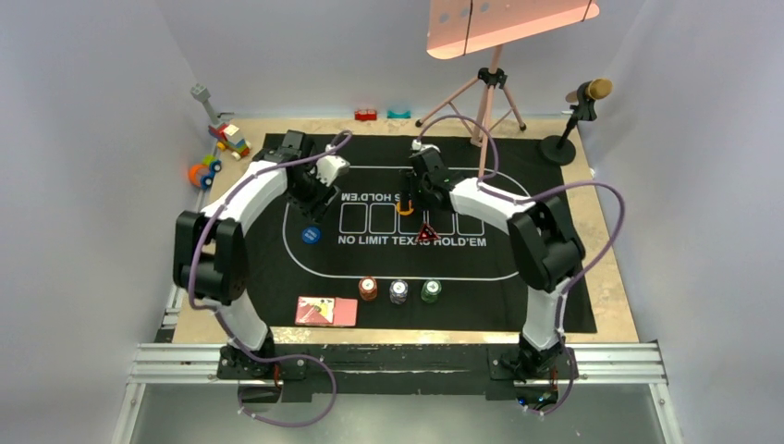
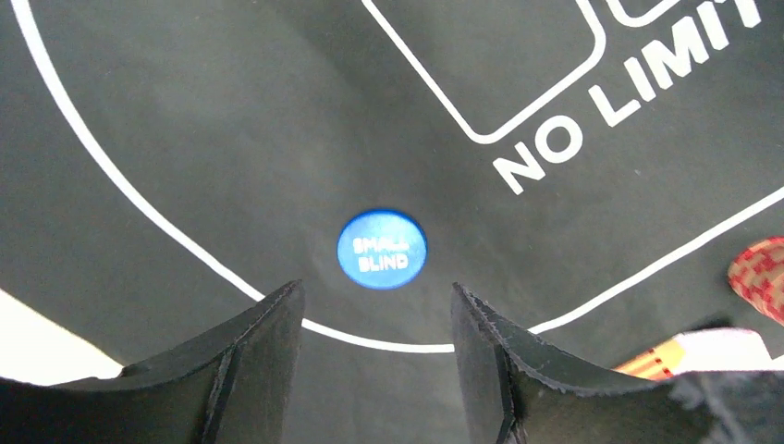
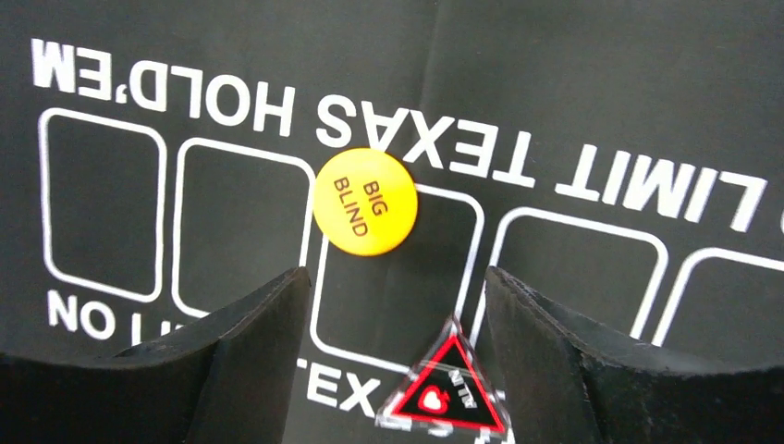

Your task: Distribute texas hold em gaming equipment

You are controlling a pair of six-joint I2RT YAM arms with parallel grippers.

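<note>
blue button: round, reads SMALL BLIND | orange button: BIG BLIND

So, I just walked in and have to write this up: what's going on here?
Two arms are setting out poker gear on a black mat. The left gripper hangs open over the blue Small Blind button, the right gripper open over the orange Big Blind button, a red triangular marker beside it. Neither holds anything. Chip stacks and pink cards sit at the mat's near edge.
</note>
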